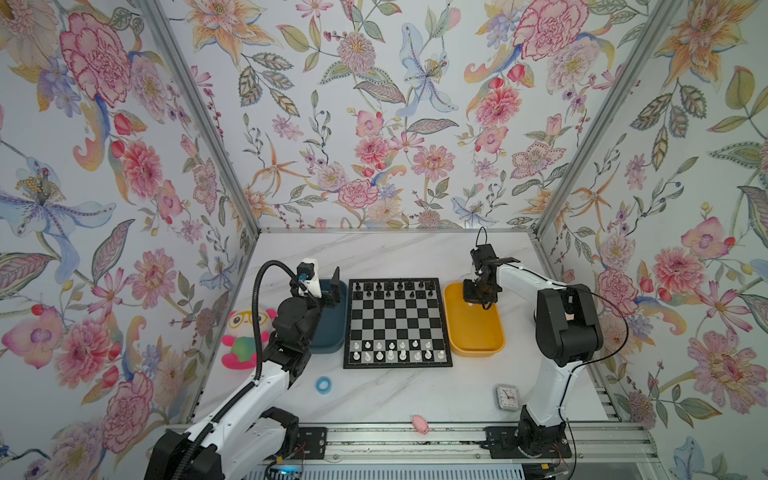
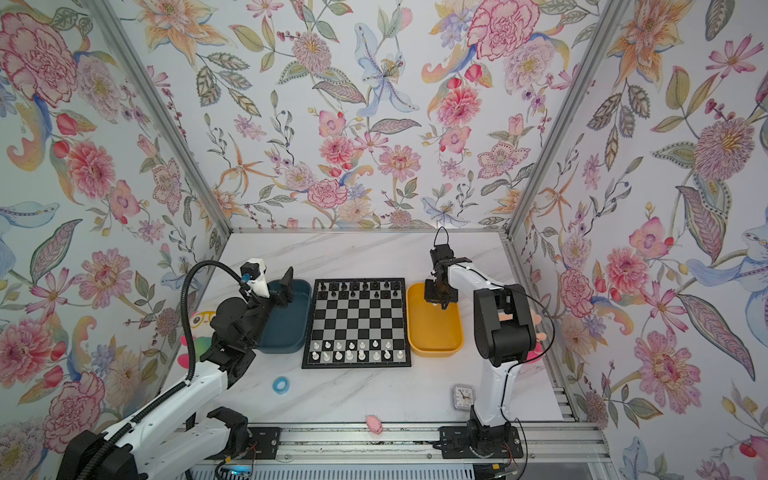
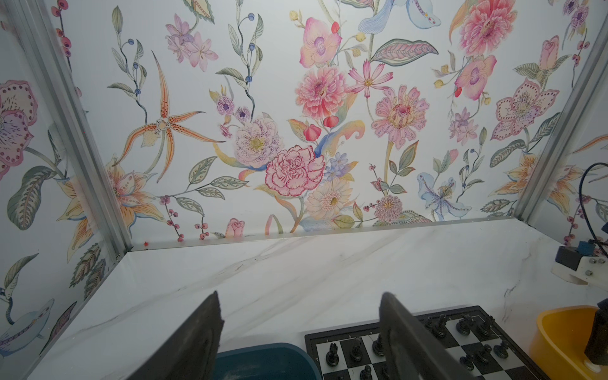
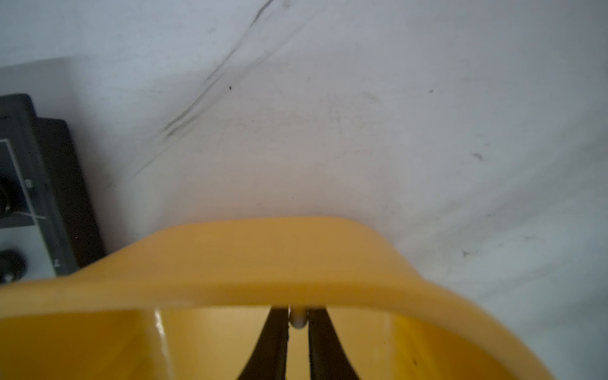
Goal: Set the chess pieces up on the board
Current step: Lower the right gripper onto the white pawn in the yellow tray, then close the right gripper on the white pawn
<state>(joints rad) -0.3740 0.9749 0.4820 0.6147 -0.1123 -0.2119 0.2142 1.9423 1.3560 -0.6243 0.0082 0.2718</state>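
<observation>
While pinched low inside the yellow bin (image 1: 473, 332), looks gripped by the rounded head only. Noted one small white piece (image 4: 297, 320) between the tips of the right gripper (image 1: 484, 306), which is closed down almost fully and pressing on both sides as far as the wrist view tells. Cannot make out base or kind; hidden by bin rim and blur.

Risks, as judged:
- Could squirt out on lifting: smooth, round, tiny, caught on a curve at the very fingertips.
- Could snag on the bin's far wall, close by, if raised at a slant.
- Might tilt in the grip, then land crooked and topple.

Found board (image 1: 397, 322) just beside bin, flat on counter (image 1: 395, 399). Counted black pieces (image 1: 388, 286) along the two far rows and white pieces (image 1: 390, 355) along the two near rows, tightly packed. Seems to leave one gap at the bin-side end of the second white row; not certain at this size. Would mean squeezing down next to neighbours there, so likely to knock one over or nudge it off its square.

Noted left gripper (image 3: 300, 294) wide open, holding nothing, above far end of teal bin (image 1: 332, 351) on board's other side. Well apart from right gripper; no clash expected unless sent to the board together.
</observation>
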